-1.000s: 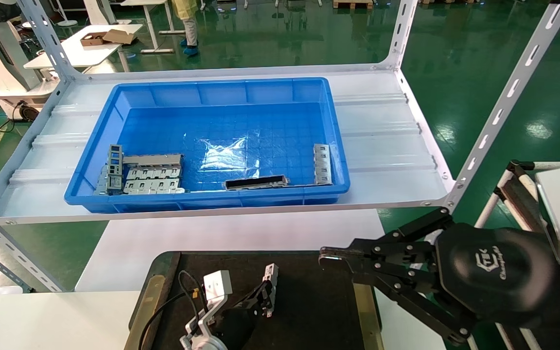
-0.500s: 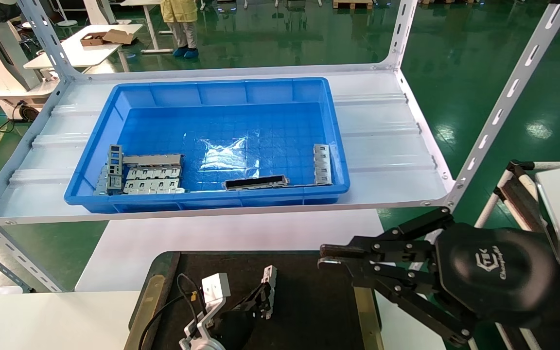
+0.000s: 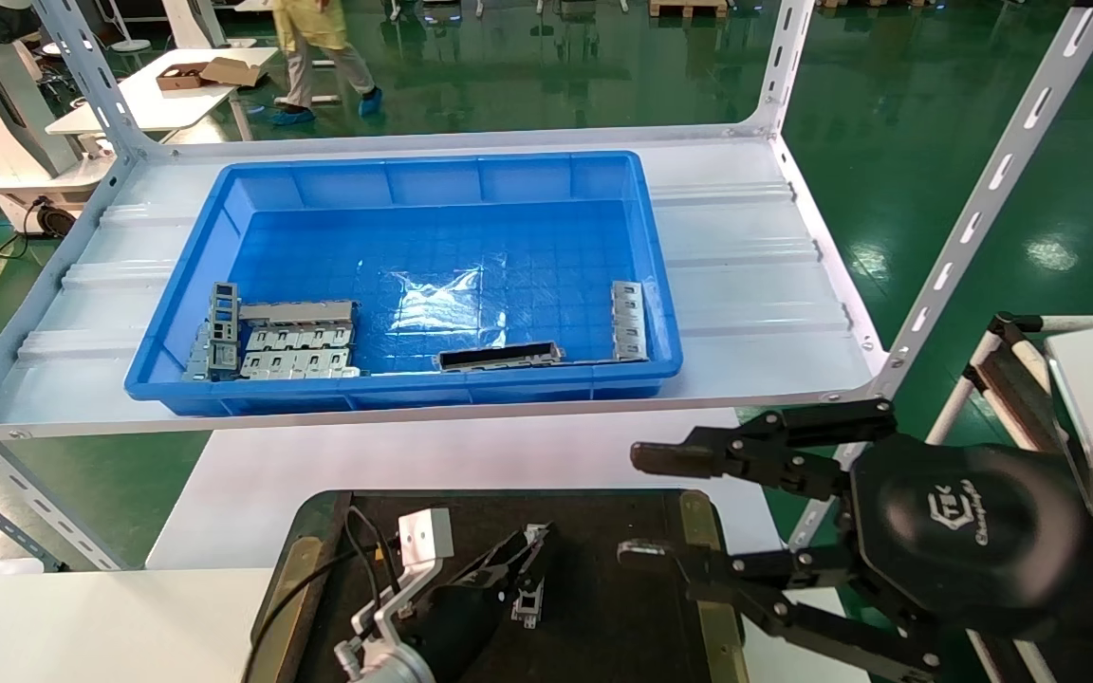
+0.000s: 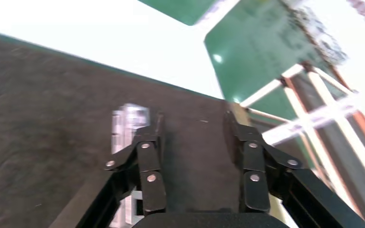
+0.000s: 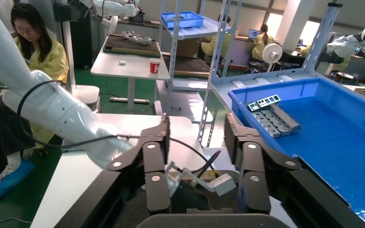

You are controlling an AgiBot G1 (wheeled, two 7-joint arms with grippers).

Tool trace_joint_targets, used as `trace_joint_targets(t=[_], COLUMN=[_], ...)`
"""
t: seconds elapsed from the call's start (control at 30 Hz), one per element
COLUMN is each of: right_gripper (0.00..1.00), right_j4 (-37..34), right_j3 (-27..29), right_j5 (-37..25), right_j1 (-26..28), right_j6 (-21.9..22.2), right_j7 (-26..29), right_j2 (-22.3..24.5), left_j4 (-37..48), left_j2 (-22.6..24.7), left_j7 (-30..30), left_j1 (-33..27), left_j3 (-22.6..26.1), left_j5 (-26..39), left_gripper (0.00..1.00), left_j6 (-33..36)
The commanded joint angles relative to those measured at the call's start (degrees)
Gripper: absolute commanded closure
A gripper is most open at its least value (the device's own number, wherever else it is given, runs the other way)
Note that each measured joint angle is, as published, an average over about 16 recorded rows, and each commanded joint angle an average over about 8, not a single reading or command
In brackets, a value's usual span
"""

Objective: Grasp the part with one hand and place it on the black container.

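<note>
With left gripper [image 3: 532,560] jaws apart and part [image 3: 529,601] lying on black container [image 3: 622,607], retract straight up; right gripper [image 3: 646,503] idles, jaws apart.

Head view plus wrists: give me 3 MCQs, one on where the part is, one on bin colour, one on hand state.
1. Where is the part?
A. in the bin
B. on the black container
C. on the white shelf

2. What colour is the bin on the shelf?
A. blue
B. red
C. grey

3. How is the left hand?
A. shut on the part
B. out of view
C. open

Key: B, the part lies on the dark felt beside the left hand; A, its walls and floor are blue; C, the left wrist view shows a wide gap between the fingers. The right hand is open too.
</note>
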Motion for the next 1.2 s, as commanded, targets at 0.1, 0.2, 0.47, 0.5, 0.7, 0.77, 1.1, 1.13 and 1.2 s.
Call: trace_joint_targets(t=[0.1,0.2,0.47,0.5,0.7,0.77,1.1,1.13,1.2], right_gripper=[0.00,0.00,0.00,0.00,0.00,0.00,0.00,0.00,0.00], right_j4=[0.0,0.0,0.0,0.0,0.0,0.0,0.0,0.0,0.0], right_j3=[0.0,0.0,0.0,0.0,-0.1,-0.1,-0.1,-0.1,-0.1], right_j5=[0.0,0.0,0.0,0.0,0.0,0.1,0.1,0.1,0.1], right_j1=[0.0,0.0,0.0,0.0,0.0,0.0,0.0,0.0,0.0], right_j6=[0.0,0.0,0.0,0.0,0.0,0.0,0.0,0.0,0.0], right_j7=[0.0,0.0,0.0,0.0,0.0,0.0,-0.1,-0.1,-0.1], right_j2=[0.0,0.0,0.0,0.0,0.0,0.0,0.0,0.0,0.0], left_j4=[-3.5,-6.2,-12.1,-12.6,-14.7,-14.9,-15.4,-15.4,-15.4], left_j2=[-4.1,-7.9,-16.8,-18.0,-24.6,-26.5,-32.2,-32.4,-32.6], left_j7=[-0.3,-0.8,-1.6,-1.7,-1.2,-0.9,-0.3,-0.2,-0.1], left_j1=[0.4,0.9,2.8,3.0,3.7,3.7,3.7,3.6,3.4], left_j3=[-0.4,-0.6,-1.9,-2.1,-4.0,-4.8,-7.7,-7.9,-8.2], left_j5=[-0.4,-1.0,-2.9,-3.2,-5.0,-5.8,-9.2,-9.5,-9.8], left_gripper=[0.00,0.00,0.00,0.00,0.00,0.00,0.00,0.00,0.00], left_j6=[5.6,10.1,20.0,21.3,29.8,32.4,41.6,42.1,42.8])
